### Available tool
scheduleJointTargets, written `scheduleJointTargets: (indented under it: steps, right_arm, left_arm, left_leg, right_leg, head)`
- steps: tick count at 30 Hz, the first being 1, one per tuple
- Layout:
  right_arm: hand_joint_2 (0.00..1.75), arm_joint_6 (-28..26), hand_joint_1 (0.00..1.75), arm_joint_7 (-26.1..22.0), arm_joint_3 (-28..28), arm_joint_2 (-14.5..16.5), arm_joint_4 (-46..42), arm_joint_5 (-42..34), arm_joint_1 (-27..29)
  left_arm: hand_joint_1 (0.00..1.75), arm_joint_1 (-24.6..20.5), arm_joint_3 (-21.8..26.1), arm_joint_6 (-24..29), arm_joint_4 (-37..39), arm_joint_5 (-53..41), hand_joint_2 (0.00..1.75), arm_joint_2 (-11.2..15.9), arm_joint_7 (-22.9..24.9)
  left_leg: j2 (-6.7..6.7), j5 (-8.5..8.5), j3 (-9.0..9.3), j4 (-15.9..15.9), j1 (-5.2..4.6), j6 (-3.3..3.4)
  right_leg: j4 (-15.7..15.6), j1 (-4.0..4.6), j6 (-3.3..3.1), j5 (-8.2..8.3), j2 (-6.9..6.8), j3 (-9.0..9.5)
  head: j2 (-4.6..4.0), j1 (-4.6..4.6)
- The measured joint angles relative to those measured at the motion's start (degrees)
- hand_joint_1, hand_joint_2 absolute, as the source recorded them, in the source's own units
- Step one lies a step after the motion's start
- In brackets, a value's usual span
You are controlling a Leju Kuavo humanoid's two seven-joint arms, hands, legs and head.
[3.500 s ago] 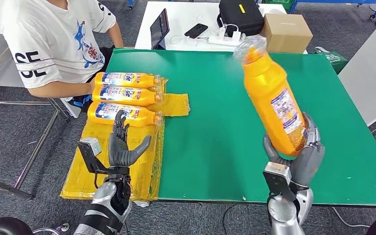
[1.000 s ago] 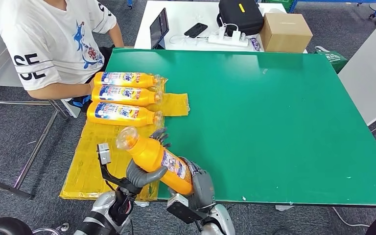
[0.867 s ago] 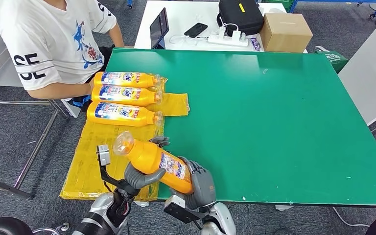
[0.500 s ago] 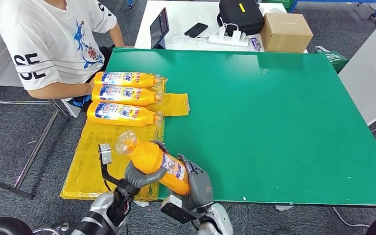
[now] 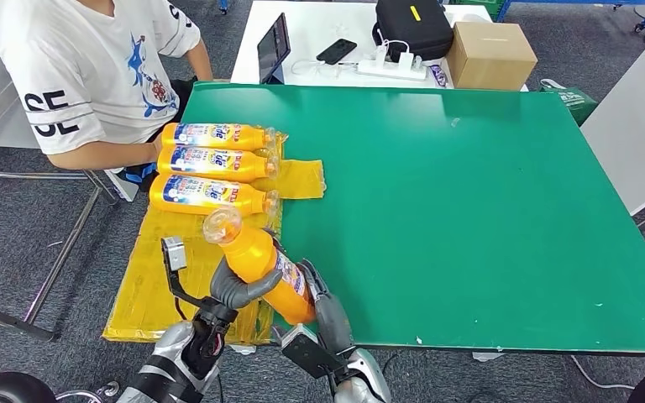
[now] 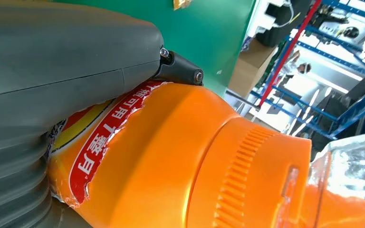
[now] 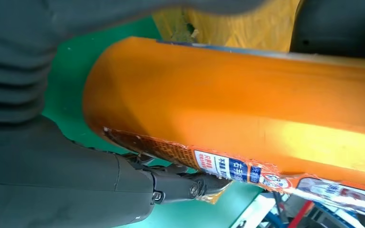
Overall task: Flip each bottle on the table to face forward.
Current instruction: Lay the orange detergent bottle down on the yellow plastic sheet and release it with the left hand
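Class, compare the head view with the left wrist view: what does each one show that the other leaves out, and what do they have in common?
Head view alone: three orange bottles lying side by side on the yellow sheet, a person seated at the green table, and the right hand under the held bottle.

Left wrist view alone: the ribbed orange collar below the clear cap, the label's torn edge, and blue shelving behind.

Both: the left hand grips the held bottle over the green table.
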Motion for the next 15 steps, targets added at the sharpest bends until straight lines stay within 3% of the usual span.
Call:
scheduleJointTargets:
  steps: [15]
  right_arm:
    - [0.00, 0.17, 0.00, 0.00, 1.50, -0.91, -1.91, -0.34, 0.09]
  left_arm:
    - [1.75, -0.18, 0.71, 0.27, -0.66, -0.03, 1.75, -0.10, -0.10]
  left_leg:
    - [0.00, 0.00, 0.00, 0.00, 0.00, 0.00]
  right_leg:
    - [0.00, 0.00, 0.00, 0.00, 0.00, 0.00]
  head:
    - [0.00, 0.01]
